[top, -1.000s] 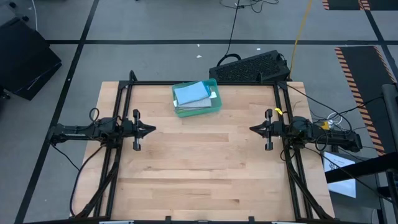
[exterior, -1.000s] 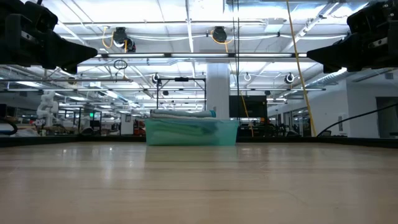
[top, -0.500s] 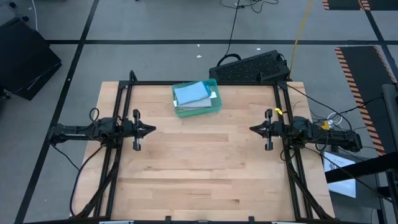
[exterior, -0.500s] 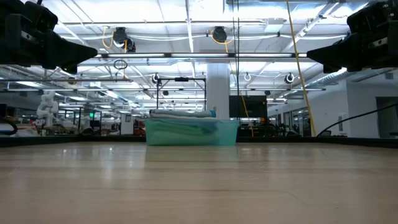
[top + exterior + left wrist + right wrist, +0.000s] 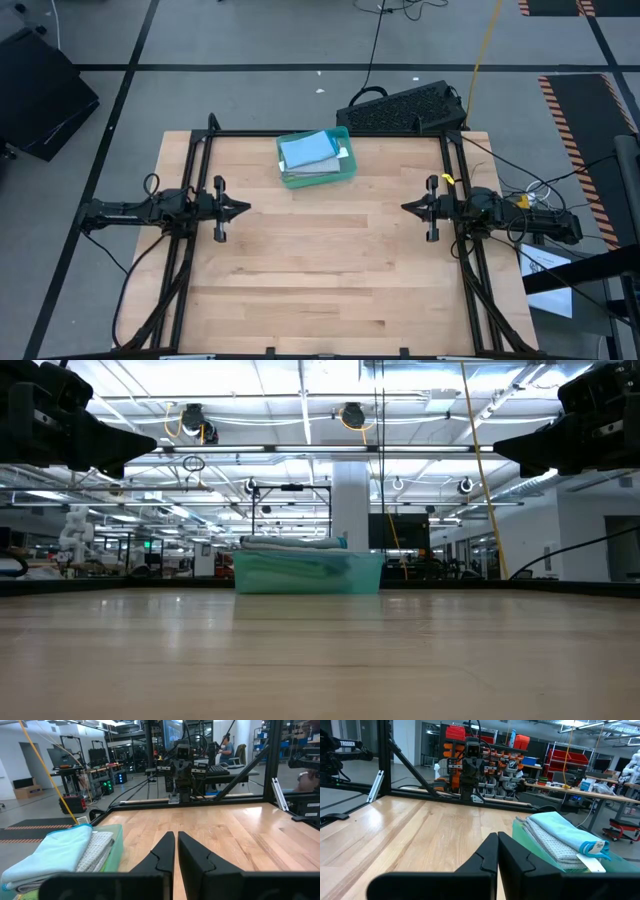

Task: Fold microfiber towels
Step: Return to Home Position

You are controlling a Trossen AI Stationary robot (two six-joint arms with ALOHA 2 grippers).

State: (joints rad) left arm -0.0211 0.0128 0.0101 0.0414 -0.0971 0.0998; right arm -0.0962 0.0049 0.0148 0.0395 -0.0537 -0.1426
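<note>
The microfiber towels (image 5: 311, 151) lie stacked in a teal plastic tray (image 5: 342, 171) at the table's far middle, a light blue one (image 5: 57, 851) on top of a grey one (image 5: 547, 845). In the low view the stack (image 5: 290, 543) rises just above the tray's rim. My left gripper (image 5: 246, 209) hovers shut at the table's left side, pointing level toward the right. My right gripper (image 5: 405, 208) hovers shut at the right side, pointing level toward the left. Both are well away from the tray and hold nothing.
A black frame (image 5: 325, 133) runs along the table's far, left and right sides. A black case (image 5: 405, 108) lies beyond the far edge, right of the tray. The bare wooden tabletop (image 5: 320, 270) stretches between the two grippers and toward the near edge.
</note>
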